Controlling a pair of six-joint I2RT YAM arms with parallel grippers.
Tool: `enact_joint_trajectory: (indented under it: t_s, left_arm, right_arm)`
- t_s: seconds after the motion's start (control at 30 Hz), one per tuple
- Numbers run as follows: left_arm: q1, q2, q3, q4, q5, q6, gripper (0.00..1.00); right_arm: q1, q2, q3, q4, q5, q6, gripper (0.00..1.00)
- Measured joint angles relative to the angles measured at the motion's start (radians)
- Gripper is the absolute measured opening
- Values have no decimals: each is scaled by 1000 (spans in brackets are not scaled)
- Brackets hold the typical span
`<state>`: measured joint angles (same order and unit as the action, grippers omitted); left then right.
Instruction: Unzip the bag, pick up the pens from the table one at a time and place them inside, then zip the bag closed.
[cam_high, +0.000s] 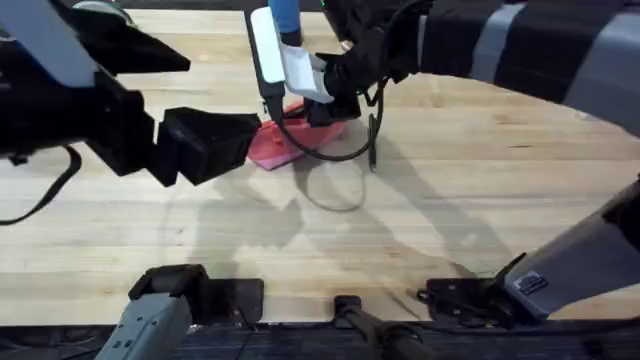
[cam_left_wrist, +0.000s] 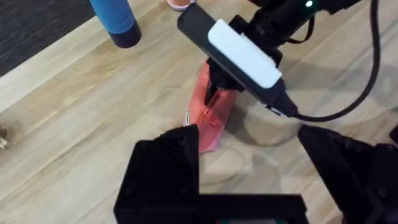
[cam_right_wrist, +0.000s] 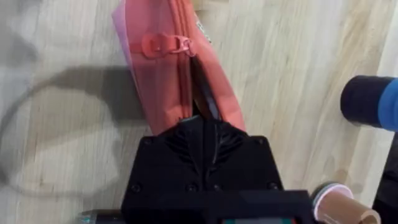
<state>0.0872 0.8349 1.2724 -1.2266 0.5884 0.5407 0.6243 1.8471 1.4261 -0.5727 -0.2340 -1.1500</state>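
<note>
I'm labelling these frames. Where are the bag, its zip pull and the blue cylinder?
bag (cam_right_wrist: 163, 87): right wrist view, on the pink fabric beside the zip.
zip pull (cam_right_wrist: 166, 44): right wrist view, on the pink tab.
blue cylinder (cam_left_wrist: 114, 17): left wrist view, on its blue side above the dark base.
</note>
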Motion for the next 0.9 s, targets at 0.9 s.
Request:
enact_joint_trajectory:
  t_s: [0.9]
  left_arm:
    - [0,-6,0,7,3,0,993]
  right_arm:
    - [0,73,5,5,-18,-2,104]
